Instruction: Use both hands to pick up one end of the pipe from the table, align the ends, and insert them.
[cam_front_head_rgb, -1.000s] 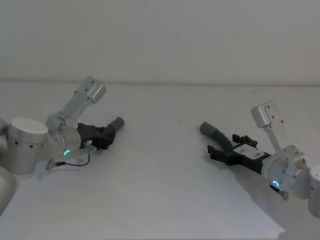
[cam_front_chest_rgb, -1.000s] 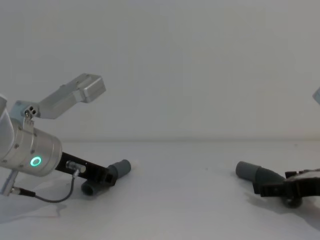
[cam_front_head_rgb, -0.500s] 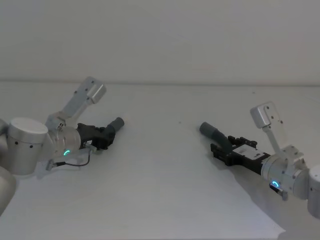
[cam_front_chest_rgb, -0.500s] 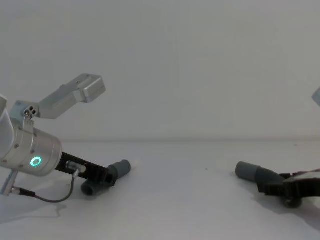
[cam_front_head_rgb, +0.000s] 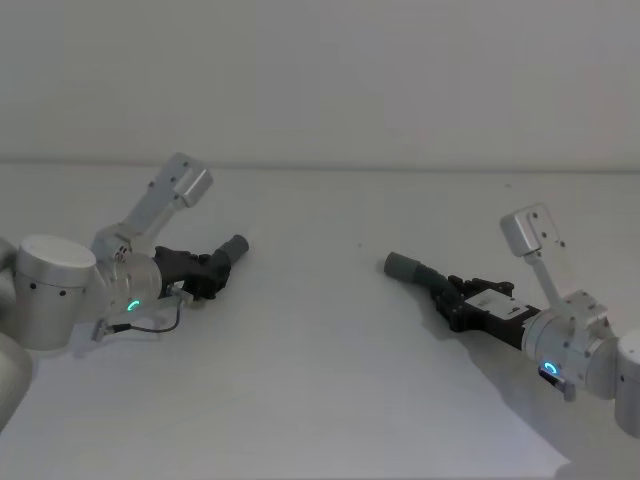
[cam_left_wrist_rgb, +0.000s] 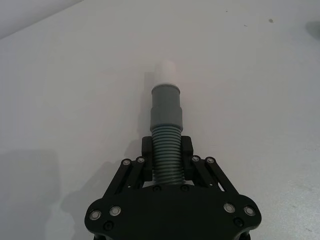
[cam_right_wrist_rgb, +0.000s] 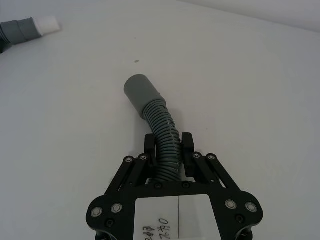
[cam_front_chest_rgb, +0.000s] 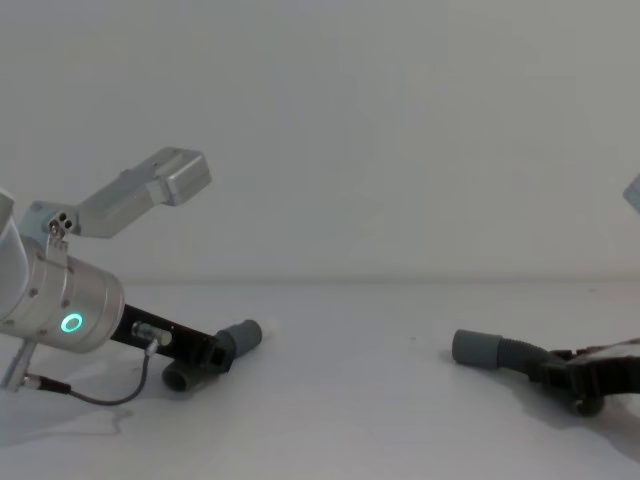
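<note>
Pinching one ribbed hose piece each, both grippers sit low by the table (cam_front_head_rgb: 320, 400). Left gripper (cam_front_head_rgb: 207, 272), mid-left of the head view, jaws clamped on the left hose piece (cam_front_head_rgb: 234, 248); right gripper (cam_front_head_rgb: 447, 293), mid-right, jaws clamped on the right hose piece (cam_front_head_rgb: 403, 267). Key relation: white tip (cam_left_wrist_rgb: 165, 71) runs straight out from the left jaws, up-right in frame; hollow cuff (cam_right_wrist_rgb: 139, 92) curves off the right jaws, up-left. Ends approx. facing but well apart, axes not yet in line, I'd judge; neither arm looks nearer the gap. Table plain white, matte; pale wall (cam_front_head_rgb: 320, 80) behind.
</note>
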